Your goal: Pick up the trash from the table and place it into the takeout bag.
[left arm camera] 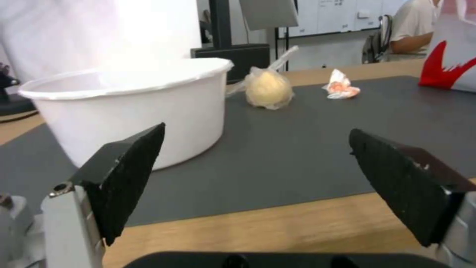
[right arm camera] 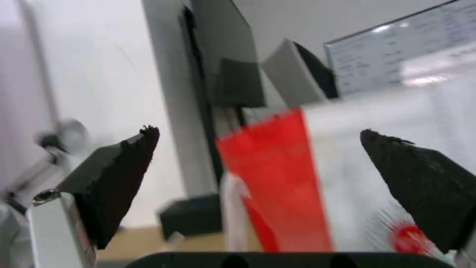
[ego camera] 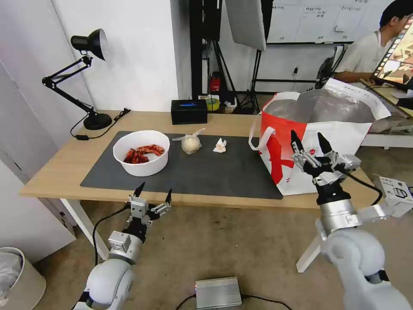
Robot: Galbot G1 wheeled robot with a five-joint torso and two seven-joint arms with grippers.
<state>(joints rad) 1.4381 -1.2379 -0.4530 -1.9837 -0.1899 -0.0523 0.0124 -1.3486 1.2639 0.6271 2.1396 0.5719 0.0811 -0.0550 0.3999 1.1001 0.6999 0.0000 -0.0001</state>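
On the table [ego camera: 56, 163], a dark grey mat carries the trash: a white bowl [ego camera: 141, 152] [left arm camera: 134, 108] of red scraps, a knotted clear bag [ego camera: 190, 143] [left arm camera: 268, 89] around a pale ball, and a crumpled white tissue [ego camera: 220, 146] [left arm camera: 341, 86]. The takeout bag [ego camera: 318, 137] [right arm camera: 317, 178], white and red with foil lining, stands open at the table's right end. My left gripper [ego camera: 153, 194] [left arm camera: 255, 178] hovers open at the table's near edge, just in front of the bowl. In front of the bag's near face, my right gripper [ego camera: 309, 142] [right arm camera: 258, 186] is raised and open, holding nothing.
A black tissue box [ego camera: 189, 111] sits at the table's back edge, a black desk lamp [ego camera: 88, 82] at the back left. A grey box [ego camera: 217, 292] lies on the floor between my arms. A bin [ego camera: 17, 275] stands at the lower left. A seated person is behind the bag.
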